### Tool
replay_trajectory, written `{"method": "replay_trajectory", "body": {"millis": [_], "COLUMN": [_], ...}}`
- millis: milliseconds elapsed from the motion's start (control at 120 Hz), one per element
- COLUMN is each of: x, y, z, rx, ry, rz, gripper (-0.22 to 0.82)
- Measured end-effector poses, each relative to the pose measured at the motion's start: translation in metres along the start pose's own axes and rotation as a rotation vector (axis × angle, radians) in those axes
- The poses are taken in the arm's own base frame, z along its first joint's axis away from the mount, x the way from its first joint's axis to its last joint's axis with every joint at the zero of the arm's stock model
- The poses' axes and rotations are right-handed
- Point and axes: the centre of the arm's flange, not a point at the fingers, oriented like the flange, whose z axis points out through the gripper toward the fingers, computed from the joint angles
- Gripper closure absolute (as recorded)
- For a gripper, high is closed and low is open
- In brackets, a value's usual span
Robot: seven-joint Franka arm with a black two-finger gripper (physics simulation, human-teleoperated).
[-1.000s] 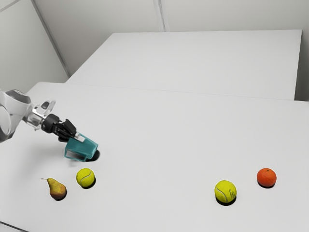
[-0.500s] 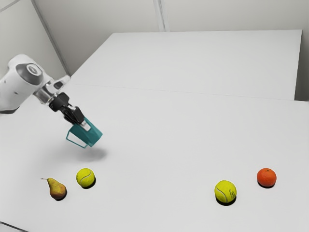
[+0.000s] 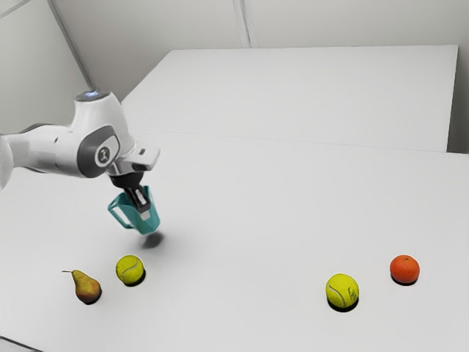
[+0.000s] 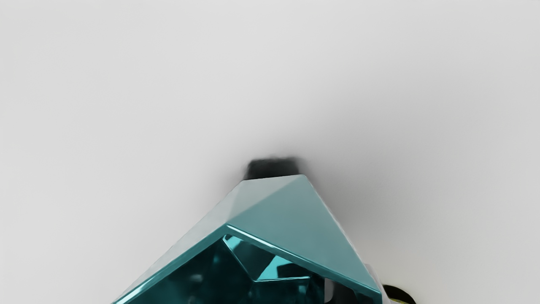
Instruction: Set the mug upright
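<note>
My gripper (image 3: 143, 209) points down at the teal mug (image 3: 152, 221), shut on its wall. The mug hangs a little above the table, its shadow beneath it; it leans somewhat, opening upward, and its handle (image 3: 118, 211) faces the exterior view's left. In the wrist view the faceted mug (image 4: 295, 211) shows its outer side and part of its dark inside. There the gripper (image 4: 353, 285) has one finger inside the mug and a pale fingertip just outside the wall.
Near the mug on the table (image 3: 242, 220) lie a tennis ball (image 3: 130, 270) and a pear (image 3: 86, 287). Toward the exterior view's right are another tennis ball (image 3: 342, 291) and an orange (image 3: 404, 269).
The mug was lifted off the table, then turned from a strong tilt to nearly upright and brought a bit lower. My hand swung from a slanted pose to pointing down.
</note>
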Motion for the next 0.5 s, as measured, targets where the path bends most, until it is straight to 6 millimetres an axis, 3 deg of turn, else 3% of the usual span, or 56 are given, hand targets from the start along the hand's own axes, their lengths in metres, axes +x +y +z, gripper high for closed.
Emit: {"method": "replay_trajectory", "body": {"millis": [500], "x": [0.042], "y": [0.046], "z": [0.025], "rx": [0.031], "ry": [-0.013], "rz": [-0.026], "gripper": [0.79]}}
